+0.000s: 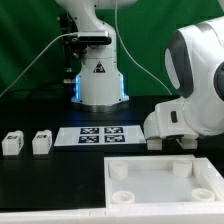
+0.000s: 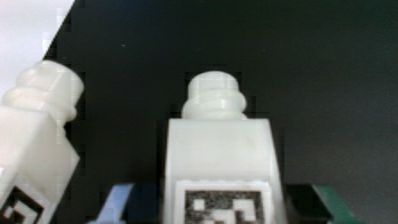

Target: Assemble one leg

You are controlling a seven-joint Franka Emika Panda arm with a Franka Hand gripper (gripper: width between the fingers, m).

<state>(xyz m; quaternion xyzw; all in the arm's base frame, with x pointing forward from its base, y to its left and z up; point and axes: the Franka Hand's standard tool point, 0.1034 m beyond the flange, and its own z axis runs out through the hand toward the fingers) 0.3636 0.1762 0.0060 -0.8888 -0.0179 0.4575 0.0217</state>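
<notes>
The big arm (image 1: pixel 195 85) leans in at three o'clock in the exterior view and hides its own tip there. The flat panel (image 1: pixel 150 185) lies at five o'clock, with round holes (image 1: pixel 121 171) in its corners. In the wrist view the gripper (image 2: pixel 217 196) squeezes the leg (image 2: pixel 222 150) by its sides, bumpy tip pointing away. Another leg (image 2: pixel 36 125) sits just beside it. I think the held leg could bump that one, or slip and tilt, then miss its hole.
</notes>
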